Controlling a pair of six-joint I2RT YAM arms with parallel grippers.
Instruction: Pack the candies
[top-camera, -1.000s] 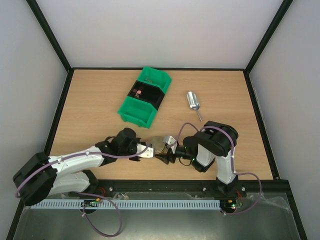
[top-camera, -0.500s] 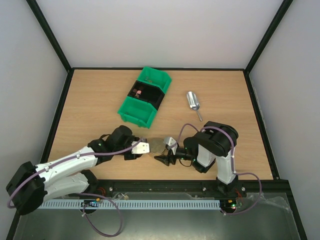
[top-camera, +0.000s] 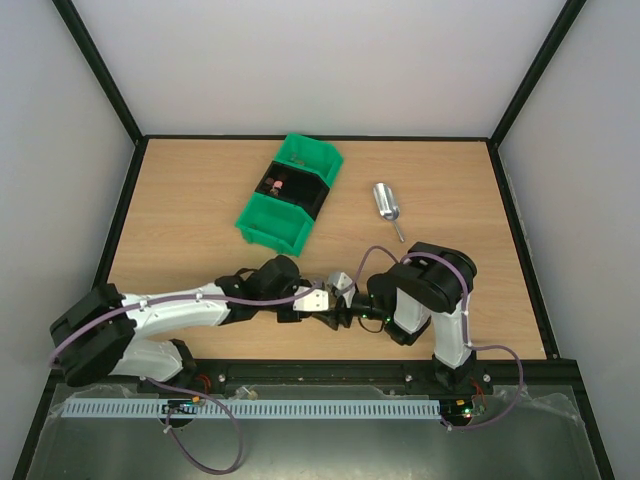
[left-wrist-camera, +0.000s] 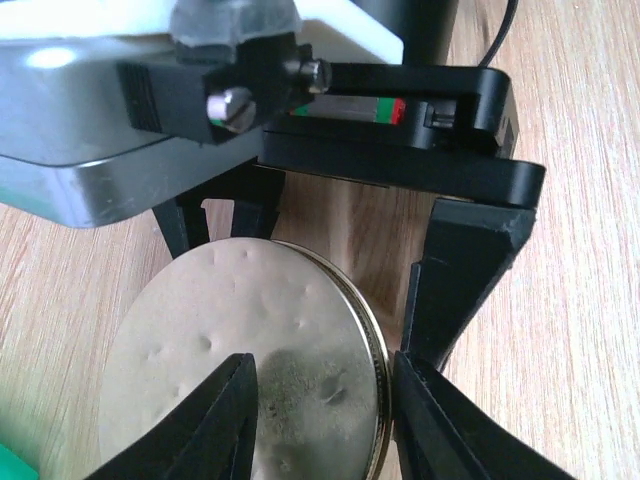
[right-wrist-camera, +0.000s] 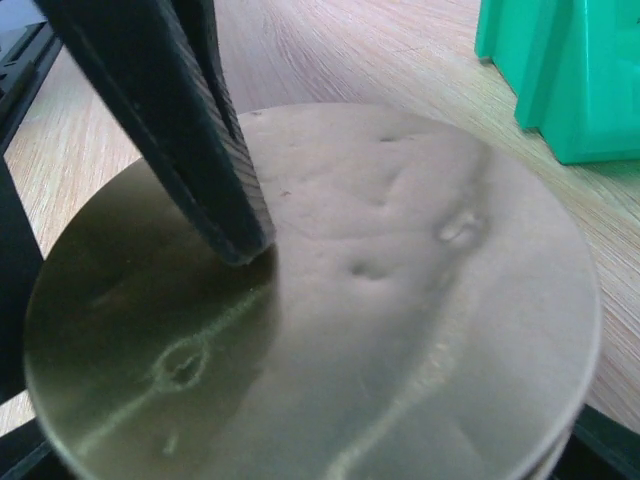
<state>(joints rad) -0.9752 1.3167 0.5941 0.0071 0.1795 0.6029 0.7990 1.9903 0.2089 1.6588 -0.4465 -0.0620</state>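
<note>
A few small pink and brownish candies (top-camera: 277, 184) lie in the black bin (top-camera: 292, 186) between two green bins. A small jar with a dented gold metal lid (left-wrist-camera: 250, 350) stands on the table at the near edge. My right gripper (top-camera: 338, 308) is shut on the jar, its black fingers (left-wrist-camera: 462, 262) flanking the jar's sides. My left gripper (left-wrist-camera: 322, 400) hangs open over the lid. One left finger (right-wrist-camera: 190, 130) touches the lid's top (right-wrist-camera: 400, 300); the other stands just outside the rim. The jar's contents are hidden.
A metal scoop (top-camera: 386, 203) lies on the table right of the bins. The green bins (top-camera: 272, 220) stand at mid-table, one corner close to the jar (right-wrist-camera: 560, 80). Black frame walls bound the table on three sides.
The left gripper drew back to the left off the jar, widened its jaws, then swung right again onto the lid. The right arm and the jar have stayed put.
</note>
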